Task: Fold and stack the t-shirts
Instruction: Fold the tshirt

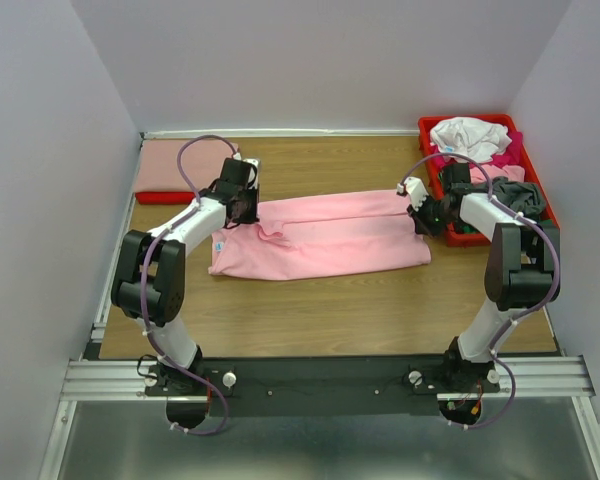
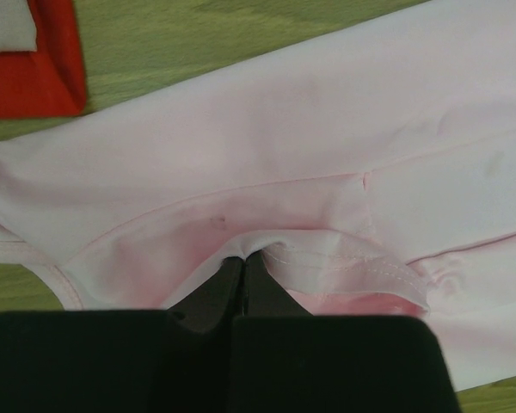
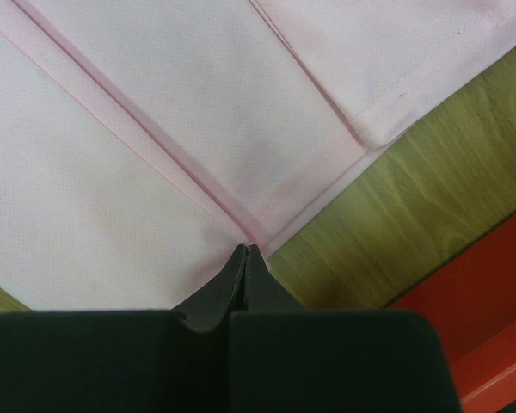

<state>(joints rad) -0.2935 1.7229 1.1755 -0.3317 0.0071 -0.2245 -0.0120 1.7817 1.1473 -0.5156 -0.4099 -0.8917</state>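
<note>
A light pink t-shirt (image 1: 325, 240) lies folded lengthwise across the middle of the table. My left gripper (image 1: 242, 208) is shut on its left end, pinching a raised fold of the cloth near the neck seam (image 2: 327, 258). My right gripper (image 1: 421, 218) is shut on the shirt's right hem edge (image 3: 256, 231). A folded salmon shirt (image 1: 180, 165) lies at the far left on a red tray (image 1: 165, 196). White (image 1: 468, 136), magenta (image 1: 504, 158) and grey (image 1: 525, 198) shirts are heaped in the other red tray.
A red plastic tray (image 1: 463, 124) stands at the far right, close behind my right gripper; its edge shows in the right wrist view (image 3: 490, 318). Grey walls close the table at the back and both sides.
</note>
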